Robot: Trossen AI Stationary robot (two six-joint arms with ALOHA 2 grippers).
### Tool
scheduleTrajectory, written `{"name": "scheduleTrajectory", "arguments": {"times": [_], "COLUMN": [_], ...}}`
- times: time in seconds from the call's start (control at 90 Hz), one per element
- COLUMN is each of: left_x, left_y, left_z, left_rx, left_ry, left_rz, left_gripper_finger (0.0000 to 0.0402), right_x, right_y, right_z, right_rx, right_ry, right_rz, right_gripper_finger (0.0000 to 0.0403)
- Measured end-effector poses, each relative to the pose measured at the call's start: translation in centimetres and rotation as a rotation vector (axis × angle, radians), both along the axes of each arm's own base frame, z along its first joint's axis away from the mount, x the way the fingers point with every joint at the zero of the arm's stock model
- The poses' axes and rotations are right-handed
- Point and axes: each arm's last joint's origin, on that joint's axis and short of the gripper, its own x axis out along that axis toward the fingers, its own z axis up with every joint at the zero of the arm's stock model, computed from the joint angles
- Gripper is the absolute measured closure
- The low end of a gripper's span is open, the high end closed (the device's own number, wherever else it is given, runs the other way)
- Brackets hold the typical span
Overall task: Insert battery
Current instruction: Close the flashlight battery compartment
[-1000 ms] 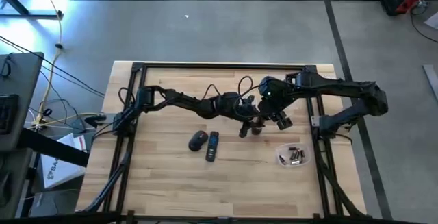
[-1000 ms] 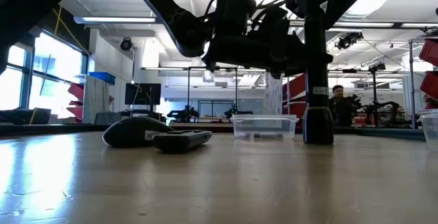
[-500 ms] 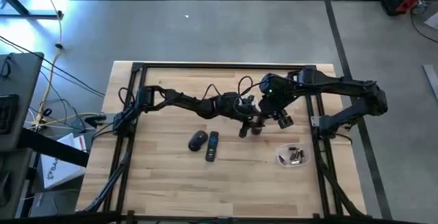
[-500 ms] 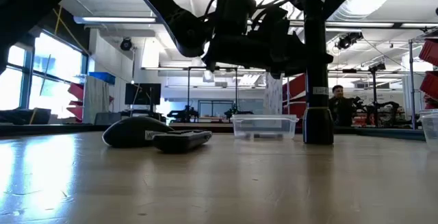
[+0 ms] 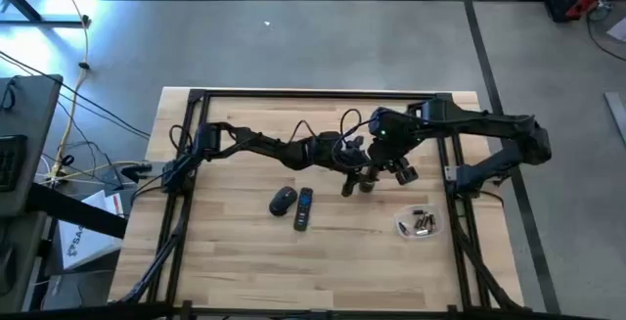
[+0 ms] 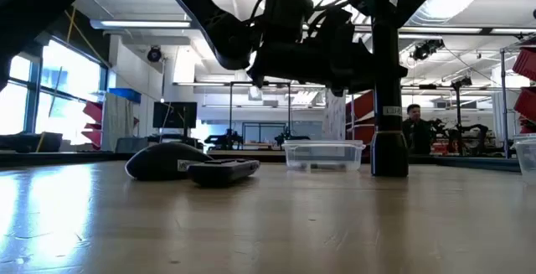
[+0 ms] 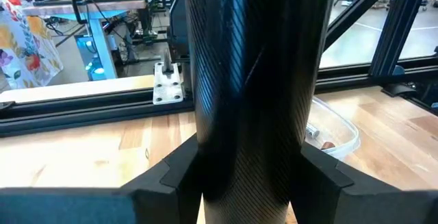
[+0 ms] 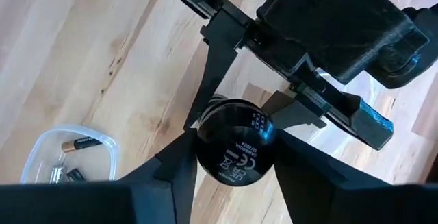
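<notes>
Little has shifted in a second: your left fingers (image 7: 164,183) and right fingers (image 8: 171,172) still pinch the upright cylinder (image 6: 389,152) mid-desk (image 5: 235,261), while the batteries (image 8: 81,144) wait in the tub (image 5: 403,230), so insertion looks unstarted.

flashlight (image 8: 236,150): 1 held upright between both jaws | mouse (image 5: 283,200): 1 | remote (image 5: 304,208): 1 | battery container (image 5: 419,223): 1
</notes>
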Motion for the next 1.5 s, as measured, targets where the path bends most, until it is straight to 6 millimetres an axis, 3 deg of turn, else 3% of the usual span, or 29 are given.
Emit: {"name": "scheduleTrajectory", "arguments": {"times": [0.822, 1.1, 1.378, 1.5], "left_x": [0.2, 0.9, 0.9, 0.9], "left_y": [0.0, -0.6, -0.7, -0.7], "left_z": [0.3, 1.2, 1.2, 1.2], "left_rx": [-0.045, -0.028, -0.026, -0.023], "left_ry": [0.004, 0.013, 0.013, 0.013], "left_rz": [0.01, -0.004, -0.011, -0.013], "left_gripper_finger": [0.0255, 0.0255, 0.0255, 0.0255], "right_x": [-0.2, 0.7, 1.3, 1.7], "right_y": [-0.1, 0.2, 1.3, 1.2], "right_z": [0.4, 0.5, 2.0, 1.6], "right_rx": [-0.005, 0.015, 0.005, 0.007], "right_ry": [0.06, 0.185, 0.212, 0.233], "right_rz": [-0.112, -0.123, -0.131, -0.126], "right_gripper_finger": [0.0261, 0.0261, 0.0262, 0.0263]}}
